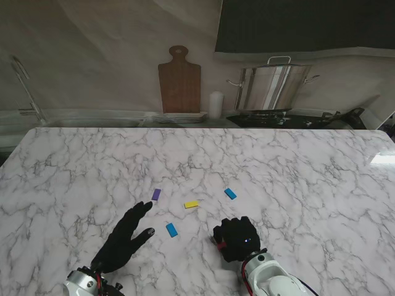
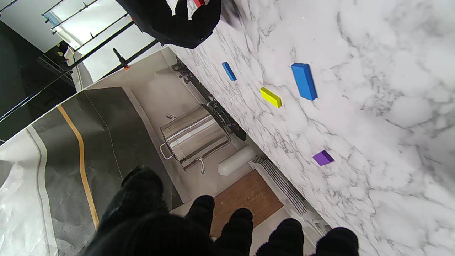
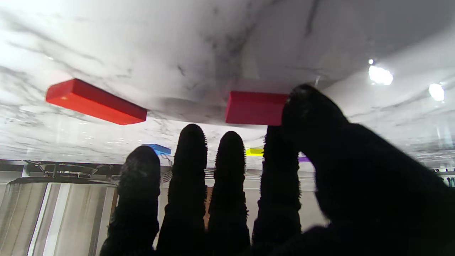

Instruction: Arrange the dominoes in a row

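Four dominoes lie flat on the marble: purple (image 1: 156,194), yellow (image 1: 191,204), a farther blue one (image 1: 230,193) and a nearer blue one (image 1: 171,230). My left hand (image 1: 126,237) is open, fingers stretched toward the purple domino (image 2: 322,157), just short of it. My right hand (image 1: 236,238) is low and palm down over two more dominoes, a red one (image 3: 96,102) and a crimson one (image 3: 254,107), both flat on the table. Its thumb (image 3: 309,106) and index finger pinch the crimson domino's end; the other fingers are spread and hold nothing. From the stand only a red sliver (image 1: 220,245) shows beside that hand.
The marble table (image 1: 296,160) reaches far back and to both sides. Behind its far edge stand a wooden cutting board (image 1: 179,79), a white cylinder (image 1: 215,105) and a steel pot (image 1: 271,86) on a stove.
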`<state>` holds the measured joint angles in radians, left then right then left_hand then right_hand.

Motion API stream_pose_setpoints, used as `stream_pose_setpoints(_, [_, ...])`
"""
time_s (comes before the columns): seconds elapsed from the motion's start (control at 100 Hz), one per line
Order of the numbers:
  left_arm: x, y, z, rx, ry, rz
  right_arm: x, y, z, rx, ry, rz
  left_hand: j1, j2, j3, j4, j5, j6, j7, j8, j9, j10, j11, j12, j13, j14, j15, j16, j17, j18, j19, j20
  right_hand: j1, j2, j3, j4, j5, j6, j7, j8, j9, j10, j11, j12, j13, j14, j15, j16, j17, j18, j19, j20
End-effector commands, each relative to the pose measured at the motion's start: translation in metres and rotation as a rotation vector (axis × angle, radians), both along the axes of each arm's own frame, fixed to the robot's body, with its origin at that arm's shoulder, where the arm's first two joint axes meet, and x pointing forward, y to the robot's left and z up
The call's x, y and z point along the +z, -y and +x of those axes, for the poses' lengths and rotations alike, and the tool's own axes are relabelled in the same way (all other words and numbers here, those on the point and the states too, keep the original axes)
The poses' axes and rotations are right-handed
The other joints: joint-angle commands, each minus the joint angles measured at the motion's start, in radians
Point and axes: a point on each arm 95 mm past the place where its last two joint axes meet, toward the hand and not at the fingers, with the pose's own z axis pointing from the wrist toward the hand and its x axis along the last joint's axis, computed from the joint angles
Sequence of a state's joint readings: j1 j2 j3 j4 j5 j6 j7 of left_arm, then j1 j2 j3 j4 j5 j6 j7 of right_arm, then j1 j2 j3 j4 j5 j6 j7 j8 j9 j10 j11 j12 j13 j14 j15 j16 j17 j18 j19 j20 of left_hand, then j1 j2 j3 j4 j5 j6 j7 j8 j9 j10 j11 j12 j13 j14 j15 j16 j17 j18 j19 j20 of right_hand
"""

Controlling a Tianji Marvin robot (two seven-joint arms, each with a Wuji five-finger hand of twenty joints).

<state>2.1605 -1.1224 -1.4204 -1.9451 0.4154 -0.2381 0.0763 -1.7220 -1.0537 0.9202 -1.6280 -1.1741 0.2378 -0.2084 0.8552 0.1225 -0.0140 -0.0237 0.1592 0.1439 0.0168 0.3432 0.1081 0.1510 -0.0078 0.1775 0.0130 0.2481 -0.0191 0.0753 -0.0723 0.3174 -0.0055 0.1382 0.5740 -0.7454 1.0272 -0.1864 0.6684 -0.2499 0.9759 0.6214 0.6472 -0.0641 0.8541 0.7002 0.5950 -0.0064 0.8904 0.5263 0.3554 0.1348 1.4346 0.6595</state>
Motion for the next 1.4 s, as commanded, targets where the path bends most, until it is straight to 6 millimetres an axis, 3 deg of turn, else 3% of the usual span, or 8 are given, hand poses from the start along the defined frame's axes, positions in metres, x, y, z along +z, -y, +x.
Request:
stream_pose_setpoints(0.0, [-0.0027,0.0012,-0.0020,-0.010,-0.013,0.002,-0.0098,0.0034,-0.0044,0.001,-0.028,-0.017,0.029,0.008,-0.006,0.025,-0.014,-0.012,0.011,0.009,-0.013,-0.012,-0.005,-0.005,-0.012,-0.020,-0.002,0.009,0.000,-0.028,-0.001,0.015,0.045,-0.037,0.014,-0.012,0.010,-0.078,0.129,0.082,-0.022,-0.015,0.004,-0.005,0.000,-0.013,-0.013,-0.009,-0.012,0.002,-0.003,0.000])
stream_pose_setpoints(0.19, [-0.0027,0.0011,-0.0019,-0.009,-0.013,0.003,-0.0110,0.0033,-0.0043,0.004,-0.032,-0.015,0.029,0.007,-0.006,0.025,-0.017,-0.009,0.009,0.008,-0.013,-0.013,-0.005,-0.010,-0.012,-0.020,-0.002,0.009,0.000,-0.029,-0.001,0.016,0.052,-0.038,0.028,-0.009,0.000,-0.084,0.139,0.147,0.017,-0.003,-0.057,-0.050,0.028,-0.003,-0.056,-0.032,-0.011,0.009,-0.011,-0.001])
stream_pose_setpoints(0.49, [-0.0020,0.0003,-0.0014,-0.005,-0.011,0.002,-0.0122,0.0036,-0.0039,0.014,-0.032,-0.013,0.027,0.007,-0.007,0.025,-0.017,-0.009,0.009,0.009,-0.013,-0.011,-0.005,-0.014,-0.012,-0.020,-0.002,0.009,0.000,-0.029,0.000,0.018,0.069,-0.055,0.065,-0.003,-0.009,-0.145,0.133,0.209,0.292,-0.019,-0.260,-0.146,0.163,-0.014,-0.111,-0.049,0.056,0.038,-0.022,-0.011])
stream_pose_setpoints(0.62, [-0.0020,0.0001,-0.0013,-0.005,-0.010,0.002,-0.0127,0.0034,-0.0038,0.019,-0.032,-0.009,0.027,0.008,-0.007,0.025,-0.017,-0.009,0.009,0.009,-0.013,-0.011,-0.004,-0.014,-0.012,-0.020,-0.002,0.009,0.000,-0.029,0.000,0.019,0.086,-0.058,0.076,-0.003,-0.011,-0.156,0.131,0.219,0.364,-0.035,-0.264,-0.122,0.200,-0.025,-0.097,-0.041,0.067,0.042,-0.021,-0.014])
stream_pose_setpoints(0.75, [-0.0019,-0.0001,-0.0013,-0.004,-0.010,0.002,-0.0131,0.0032,-0.0037,0.021,-0.033,-0.005,0.027,0.007,-0.006,0.025,-0.017,-0.009,0.010,0.009,-0.013,-0.010,-0.004,-0.014,-0.012,-0.020,-0.002,0.009,0.000,-0.029,0.000,0.019,0.107,-0.050,0.075,-0.006,-0.020,-0.156,0.118,0.219,0.378,-0.046,-0.215,-0.042,0.200,-0.028,-0.074,-0.028,0.063,0.041,-0.021,-0.016])
stream_pose_setpoints(0.99, [-0.0018,-0.0004,-0.0013,-0.004,-0.009,0.002,-0.0134,0.0036,-0.0040,0.032,-0.034,-0.009,0.028,0.006,-0.006,0.025,-0.018,-0.009,0.009,0.009,-0.013,-0.011,-0.004,-0.014,-0.012,-0.020,-0.002,0.009,0.000,-0.029,-0.001,0.020,0.111,-0.048,0.064,-0.009,-0.064,-0.142,0.027,0.139,0.349,-0.051,-0.139,-0.005,0.179,-0.028,-0.061,-0.023,0.048,0.038,-0.023,-0.016])
stream_pose_setpoints(1.22, [-0.0018,-0.0005,-0.0013,-0.005,-0.008,0.003,-0.0134,0.0044,-0.0042,0.034,-0.028,-0.011,0.027,0.006,-0.006,0.025,-0.018,-0.009,0.010,0.009,-0.013,-0.011,-0.004,-0.013,-0.012,-0.019,-0.002,0.009,0.000,-0.028,-0.001,0.020,0.072,-0.016,0.029,-0.004,-0.012,-0.099,-0.020,-0.079,0.319,-0.026,-0.156,0.011,0.147,-0.012,-0.063,-0.020,0.020,0.040,-0.028,0.000])
stream_pose_setpoints(1.39, [-0.0019,-0.0005,-0.0014,-0.006,-0.008,0.003,-0.0129,0.0043,-0.0034,0.030,-0.018,-0.006,0.029,0.006,-0.005,0.025,-0.018,-0.009,0.009,0.009,-0.013,-0.011,-0.004,-0.013,-0.012,-0.020,-0.002,0.009,0.000,-0.029,-0.001,0.020,0.035,0.020,0.001,-0.008,0.017,-0.093,-0.016,-0.124,0.296,-0.019,-0.147,0.020,0.130,-0.006,-0.059,-0.016,0.006,0.038,-0.026,0.005])
